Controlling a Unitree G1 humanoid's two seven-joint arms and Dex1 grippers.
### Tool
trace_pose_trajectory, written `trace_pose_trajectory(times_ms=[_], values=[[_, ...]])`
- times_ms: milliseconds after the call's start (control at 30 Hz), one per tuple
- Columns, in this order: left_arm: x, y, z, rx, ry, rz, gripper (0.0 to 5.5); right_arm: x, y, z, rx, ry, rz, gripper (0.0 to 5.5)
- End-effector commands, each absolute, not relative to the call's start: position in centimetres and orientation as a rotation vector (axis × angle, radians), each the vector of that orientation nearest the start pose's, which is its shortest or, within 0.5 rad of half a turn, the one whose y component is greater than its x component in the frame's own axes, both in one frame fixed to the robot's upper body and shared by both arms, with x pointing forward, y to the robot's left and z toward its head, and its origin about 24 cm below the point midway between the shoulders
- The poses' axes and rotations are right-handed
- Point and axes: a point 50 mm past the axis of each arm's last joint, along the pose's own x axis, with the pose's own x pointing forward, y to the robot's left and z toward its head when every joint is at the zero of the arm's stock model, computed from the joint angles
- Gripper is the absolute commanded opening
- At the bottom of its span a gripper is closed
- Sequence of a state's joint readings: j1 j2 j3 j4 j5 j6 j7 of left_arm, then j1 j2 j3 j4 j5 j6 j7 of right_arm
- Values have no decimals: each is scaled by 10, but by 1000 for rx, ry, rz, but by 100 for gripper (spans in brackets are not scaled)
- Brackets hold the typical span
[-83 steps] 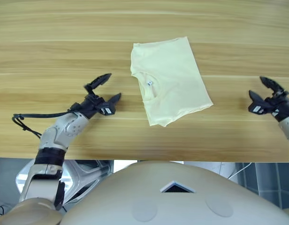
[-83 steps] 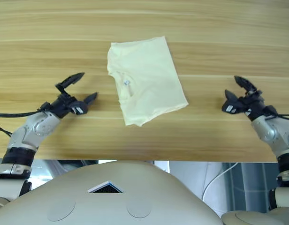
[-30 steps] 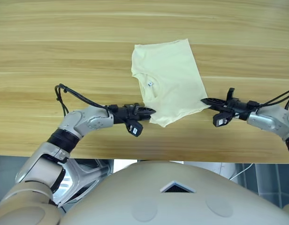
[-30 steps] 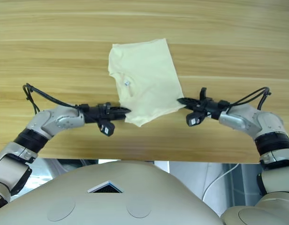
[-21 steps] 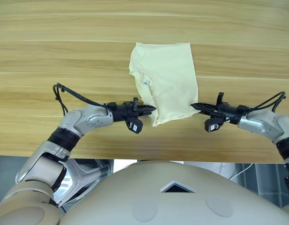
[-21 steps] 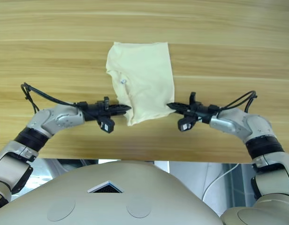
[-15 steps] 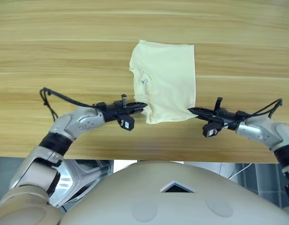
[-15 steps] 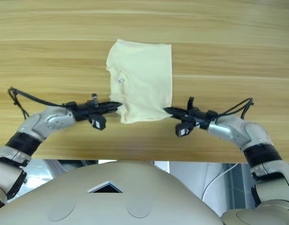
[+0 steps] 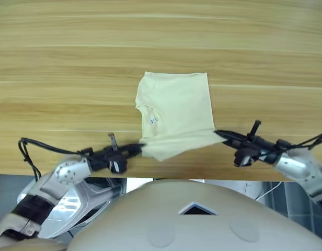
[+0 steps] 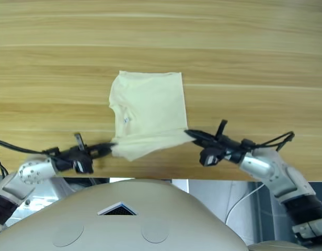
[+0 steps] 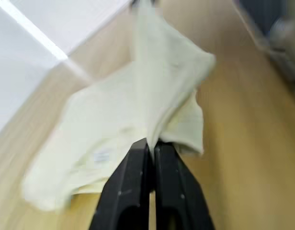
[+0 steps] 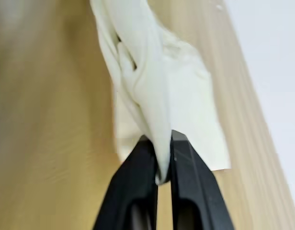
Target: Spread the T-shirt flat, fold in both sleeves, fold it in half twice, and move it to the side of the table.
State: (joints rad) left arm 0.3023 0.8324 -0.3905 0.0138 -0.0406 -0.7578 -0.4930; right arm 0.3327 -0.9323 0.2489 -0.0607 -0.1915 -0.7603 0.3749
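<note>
The folded pale-yellow T-shirt (image 9: 176, 107) is lying on the wooden table (image 9: 72, 52), close to its near edge and roughly midway across. Its far part is resting flat while its near hem is being lifted into a sagging ridge between the two arms; a small neck label (image 9: 153, 120) is showing by the collar.

The left gripper (image 9: 141, 148) is clamping the near-left corner, its black fingers (image 11: 133, 167) pressing together on bunched cloth; the right gripper (image 9: 217, 134) is pinching the near-right corner in the same way.

Several things could go wrong from here. Each pinch is taking in only a small bite of fabric, so a corner is likely to slip free under a sharp tug. If only the upper layers are being held, the lower ones could drag on the wood and the folds could slide open. Uneven pulling by the two arms would probably skew or stretch the bundle. The shirt is also sitting near enough to the table's near edge to be drawn off it.

A black cable (image 9: 25, 149) is looping from the left forearm near that edge, and another cable (image 9: 307, 142) is arching over the right wrist; either could catch on the edge. On any sideways path, the opposite arm is the closest obstacle.
</note>
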Motion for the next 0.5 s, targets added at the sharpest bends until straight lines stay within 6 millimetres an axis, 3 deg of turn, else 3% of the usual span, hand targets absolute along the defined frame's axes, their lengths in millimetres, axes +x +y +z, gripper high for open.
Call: trace_pose_trajectory(times_ms=[33,200,500], values=[[179,184,30,377,-116,-910,0,176,-201,51,-776,-216,944,14],[209,173,42,163,-171,-815,0,205,-193,53,-703,-256,853,14],[246,168,12,157,1,-653,0,253,-159,38,-717,-242,756,14]])
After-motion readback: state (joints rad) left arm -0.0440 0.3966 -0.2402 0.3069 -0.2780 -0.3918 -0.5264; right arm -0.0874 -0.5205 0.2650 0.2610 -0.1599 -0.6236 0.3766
